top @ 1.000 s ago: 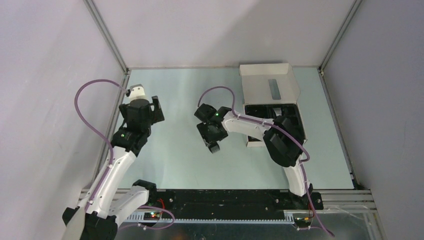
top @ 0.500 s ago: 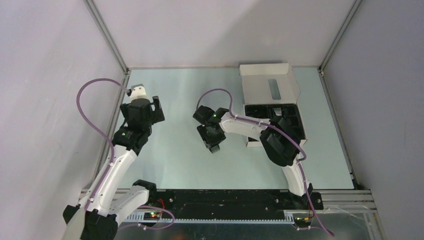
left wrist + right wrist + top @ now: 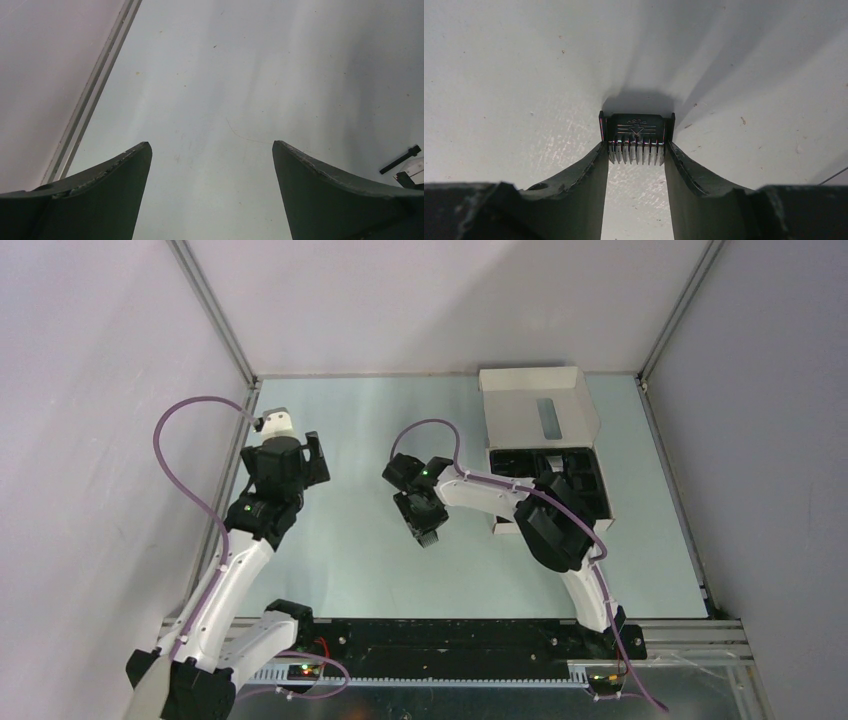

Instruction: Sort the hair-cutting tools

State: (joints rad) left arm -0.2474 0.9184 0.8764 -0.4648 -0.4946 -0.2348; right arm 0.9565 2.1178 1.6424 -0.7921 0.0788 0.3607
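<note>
black plastic with a row of teeth: the comb attachment (image 3: 636, 132) lies near the middle of the table (image 3: 350, 570). the right gripper (image 3: 636, 152) has both fingers pressed against the comb's sides, its jaws roughly half way in, so this reads as the pick-up step for one item. whether the comb rests on the table or is just clear of it i cannot tell. the next move, as i judge it, calls for a straight lift without twisting, then a carry toward 2 o'clock, where the white box (image 3: 530, 405) stands open. the left gripper (image 3: 210, 145), at 9 o'clock from the comb, hangs spread wide over bare table and holds nothing. the right arm covers part of the box's dark inside, so what lies there is unclear. a thin black stick-brush (image 3: 400, 160) shows only at the 3 o'clock edge of the left wrist view.
</note>
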